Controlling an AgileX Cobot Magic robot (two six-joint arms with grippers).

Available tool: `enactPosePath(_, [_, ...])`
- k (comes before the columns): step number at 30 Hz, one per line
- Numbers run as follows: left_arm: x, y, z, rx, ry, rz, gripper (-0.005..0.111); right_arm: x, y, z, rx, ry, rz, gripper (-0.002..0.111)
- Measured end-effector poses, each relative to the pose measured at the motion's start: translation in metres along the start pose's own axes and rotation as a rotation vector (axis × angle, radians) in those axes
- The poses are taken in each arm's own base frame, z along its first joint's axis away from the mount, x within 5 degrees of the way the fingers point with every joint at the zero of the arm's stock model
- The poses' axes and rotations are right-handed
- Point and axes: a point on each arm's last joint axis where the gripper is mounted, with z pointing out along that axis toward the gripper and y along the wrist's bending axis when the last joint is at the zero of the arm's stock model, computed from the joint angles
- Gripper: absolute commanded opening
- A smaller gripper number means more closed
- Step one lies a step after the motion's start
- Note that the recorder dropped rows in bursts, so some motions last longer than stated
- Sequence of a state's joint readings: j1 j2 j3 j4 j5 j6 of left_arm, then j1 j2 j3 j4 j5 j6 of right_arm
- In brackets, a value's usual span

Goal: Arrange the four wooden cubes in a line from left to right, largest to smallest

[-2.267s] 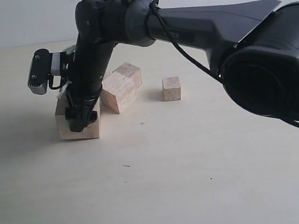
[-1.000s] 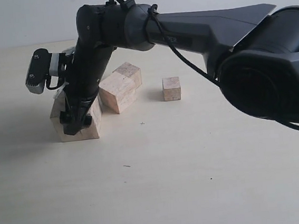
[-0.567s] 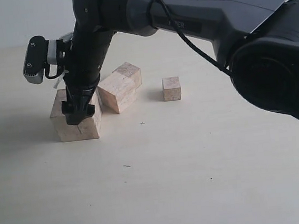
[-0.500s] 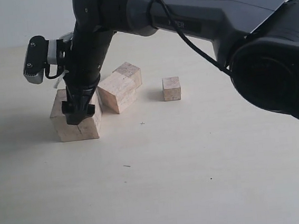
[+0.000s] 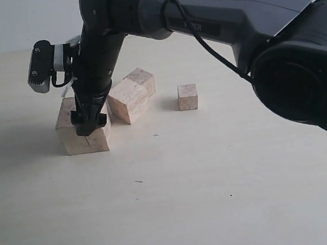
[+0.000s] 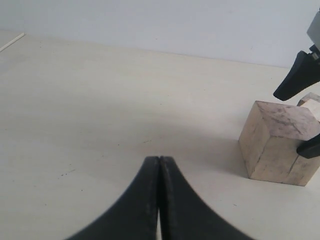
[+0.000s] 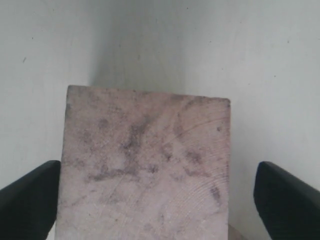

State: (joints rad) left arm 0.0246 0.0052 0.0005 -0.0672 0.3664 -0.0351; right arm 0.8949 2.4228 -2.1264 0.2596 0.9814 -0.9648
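The four wooden cubes stand on the pale table. The largest cube [image 5: 83,133] sits flat at the left. The second cube [image 5: 128,100] is to its right, with the third cube [image 5: 141,79] touching it from behind. The smallest cube [image 5: 188,97] stands apart further right. My right gripper [image 5: 86,117] hangs open over the largest cube [image 7: 145,165], one finger [image 7: 30,200] on each side of it, and a gap shows at the other finger [image 7: 287,205]. My left gripper [image 6: 159,160] is shut and empty, low over bare table, with the largest cube [image 6: 277,145] off to the right of its view.
The right arm [image 5: 212,25] reaches across from the right, above the smaller cubes. Its wrist camera [image 5: 43,73] juts out to the left of the largest cube. The table [image 5: 215,181] stretches bare toward the front.
A second ago the largest cube already sat flat between the right fingers. Now it still rests flat, and the right gripper has risen a little and stayed open. The other cubes have not moved.
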Motion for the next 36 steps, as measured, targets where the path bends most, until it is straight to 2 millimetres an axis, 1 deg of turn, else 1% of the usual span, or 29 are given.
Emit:
enactPosePath(3, [0.000,0.000,0.000,0.000,0.000,0.000,0.000,0.000,0.000,0.000,0.000,0.000,0.000,0.096])
enactPosePath(10, [0.000,0.000,0.000,0.000,0.000,0.000,0.000,-0.003,-0.001,-0.009,0.011,-0.011,-0.004,0.096])
enactPosePath(21, [0.000,0.000,0.000,0.000,0.000,0.000,0.000,-0.002,-0.002,-0.011,0.025,0.005,-0.018,0.096])
enactPosePath(26, [0.000,0.000,0.000,0.000,0.000,0.000,0.000,-0.005,-0.001,-0.017,0.018,-0.011,-0.011,0.096])
enactPosePath(29, [0.000,0.000,0.000,0.000,0.000,0.000,0.000,-0.011,0.000,-0.032,0.021,-0.041,0.016,0.096])
enactPosePath(33, [0.000,0.000,0.000,0.000,0.000,0.000,0.000,-0.019,-0.003,-0.070,0.074,-0.086,0.095,0.095])
enactPosePath(34, [0.000,0.000,0.000,0.000,0.000,0.000,0.000,-0.019,-0.006,-0.083,0.106,-0.090,0.139,0.094])
enactPosePath(36, [0.000,0.000,0.000,0.000,0.000,0.000,0.000,-0.016,-0.012,-0.100,0.164,-0.082,0.215,0.092])
